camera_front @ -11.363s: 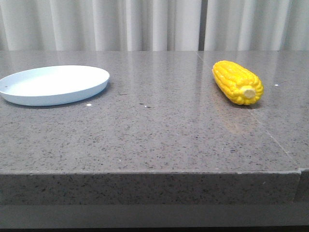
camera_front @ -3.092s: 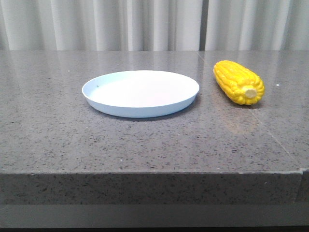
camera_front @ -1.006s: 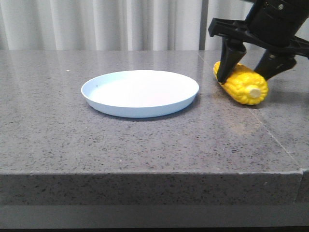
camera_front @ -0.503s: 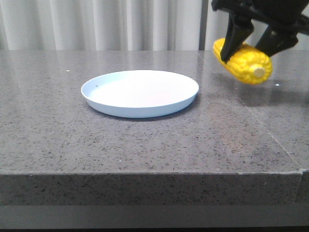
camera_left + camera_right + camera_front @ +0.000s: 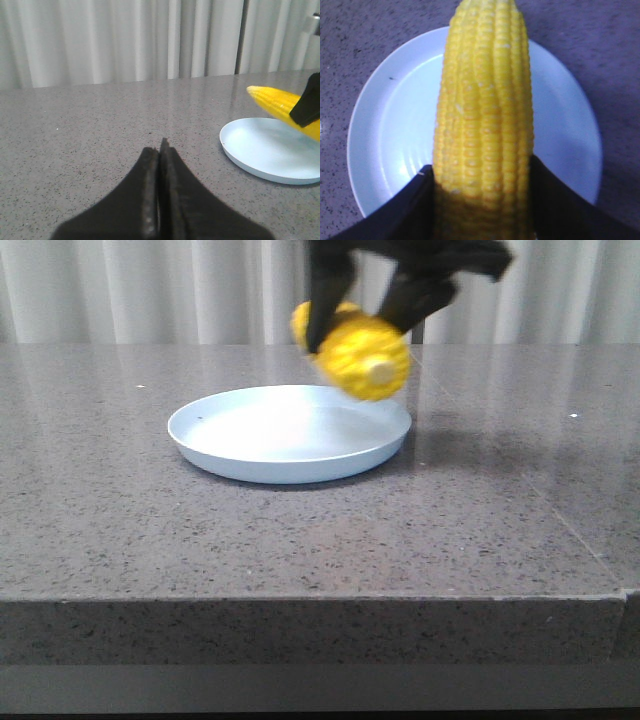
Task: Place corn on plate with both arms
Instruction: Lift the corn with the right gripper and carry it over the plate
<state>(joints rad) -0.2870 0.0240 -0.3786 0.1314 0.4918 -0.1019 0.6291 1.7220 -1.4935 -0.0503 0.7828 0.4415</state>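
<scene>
Transport step in hand. Left gripper (image 5: 160, 150) is idling clear of the work, jaws pressed together on nothing, the plate (image 5: 250, 165) sitting ahead and off to one side of its tips. Right gripper (image 5: 482, 200) is clamping the corn (image 5: 485, 115) near its stub end, fingers (image 5: 415, 200) on both flanks; the cob is hanging in the air over the plate's right part. Judging next move: lowering until the corn is resting flat inside the rim, then parting the jaws; watch for rolling.
</scene>
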